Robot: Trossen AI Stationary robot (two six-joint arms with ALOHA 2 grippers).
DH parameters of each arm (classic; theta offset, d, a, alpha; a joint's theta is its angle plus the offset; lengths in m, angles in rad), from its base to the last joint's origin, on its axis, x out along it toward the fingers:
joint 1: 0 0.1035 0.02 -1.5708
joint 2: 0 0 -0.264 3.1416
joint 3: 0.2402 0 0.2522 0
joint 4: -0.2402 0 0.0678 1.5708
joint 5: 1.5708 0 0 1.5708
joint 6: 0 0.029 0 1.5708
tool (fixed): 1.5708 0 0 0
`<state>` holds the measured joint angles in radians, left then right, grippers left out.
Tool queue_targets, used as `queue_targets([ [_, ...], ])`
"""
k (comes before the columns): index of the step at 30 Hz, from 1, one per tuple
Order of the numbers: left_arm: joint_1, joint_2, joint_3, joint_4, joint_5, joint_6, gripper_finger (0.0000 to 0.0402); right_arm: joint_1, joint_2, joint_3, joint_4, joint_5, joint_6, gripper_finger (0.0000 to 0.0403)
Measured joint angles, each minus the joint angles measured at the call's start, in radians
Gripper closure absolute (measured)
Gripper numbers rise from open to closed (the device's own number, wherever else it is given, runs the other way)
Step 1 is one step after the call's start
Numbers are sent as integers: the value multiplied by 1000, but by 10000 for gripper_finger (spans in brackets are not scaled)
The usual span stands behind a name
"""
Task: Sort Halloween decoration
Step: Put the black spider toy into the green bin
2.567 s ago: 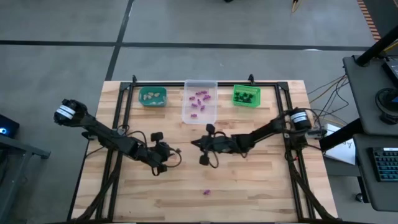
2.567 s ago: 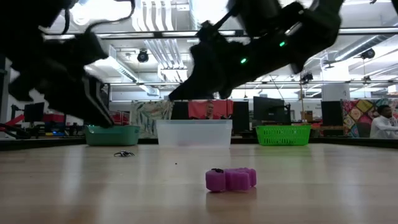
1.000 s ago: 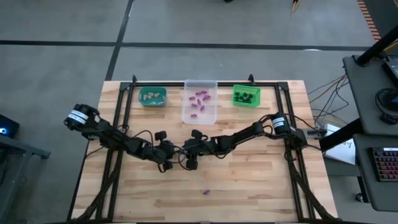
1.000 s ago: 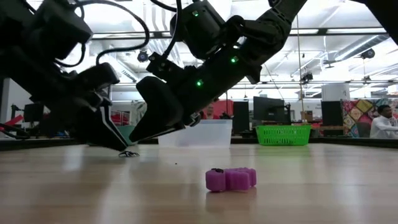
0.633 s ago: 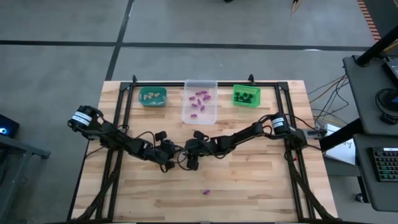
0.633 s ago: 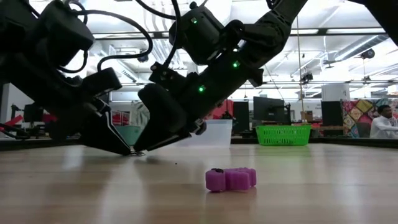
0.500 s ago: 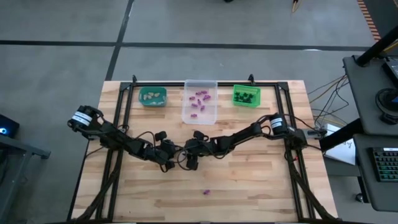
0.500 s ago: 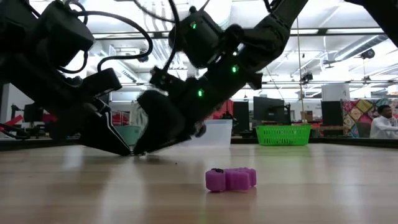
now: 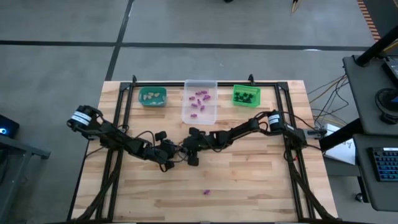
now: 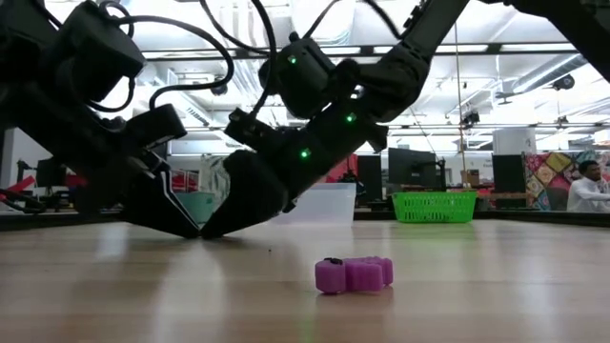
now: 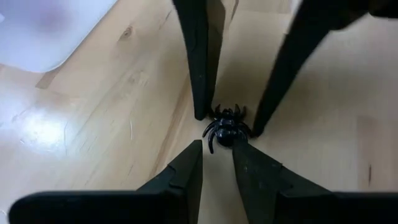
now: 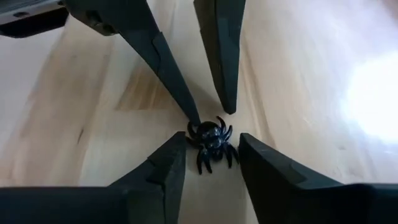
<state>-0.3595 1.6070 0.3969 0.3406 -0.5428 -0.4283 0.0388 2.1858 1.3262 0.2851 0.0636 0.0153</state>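
Your bins at twelve o'clock look partly filled. Both end effectors, left (image 11: 217, 163) and right (image 12: 211, 163), stand open around the black spider (image 12: 211, 144) mid-tabletop; a purple trinket (image 9: 207, 192) waits at six.

Butcher-block counter (image 9: 249, 186), pale wood planks, black frame rails along sides. Grey concrete floor (image 9: 62, 68) around, dark seam lines crossing. Second desk (image 9: 373, 124) at right edge, keyboard (image 9: 385, 163) on it; cables (image 9: 323, 90) on floor near it. Low view: open workshop hall, ceiling light strips (image 10: 229, 24), exposed ducting, monitors (image 10: 410, 171) in row, patterned panel (image 10: 553, 176) far right, person (image 10: 586, 191) seated beside it.
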Motion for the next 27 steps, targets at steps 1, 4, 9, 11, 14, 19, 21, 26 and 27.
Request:
queue_targets([
  [1, 0, -4, 0, -1, 1, 0, 325, -11, 0, 0, -1, -47, 1, 270],
  [4, 0, -19, 0, -11, 8, 1, 325, -29, 3, -1, -3, -143, -13, 294],
  [9, -2, -31, 2, -15, 11, 18, 325, -31, 4, -2, -3, -167, -43, 336],
  [11, -2, -31, 11, -12, 10, 20, 325, -31, 5, -2, -1, -175, -43, 350],
  [14, -2, -37, 27, -28, 10, 25, 325, -30, 6, -3, 9, -174, -43, 364],
  [19, -6, -96, 81, -200, 10, 26, 325, -29, 6, -5, 41, -176, -43, 378],
  [21, -7, -129, 108, -304, 9, 21, 325, -29, 2, -5, 43, -175, -42, 383],
  [26, -13, -223, 155, -492, 5, 16, 325, -28, -8, -6, 42, -175, -38, 393],
  [27, -13, -242, 158, -517, 3, 16, 325, -28, -11, -6, 41, -176, -34, 394],
])
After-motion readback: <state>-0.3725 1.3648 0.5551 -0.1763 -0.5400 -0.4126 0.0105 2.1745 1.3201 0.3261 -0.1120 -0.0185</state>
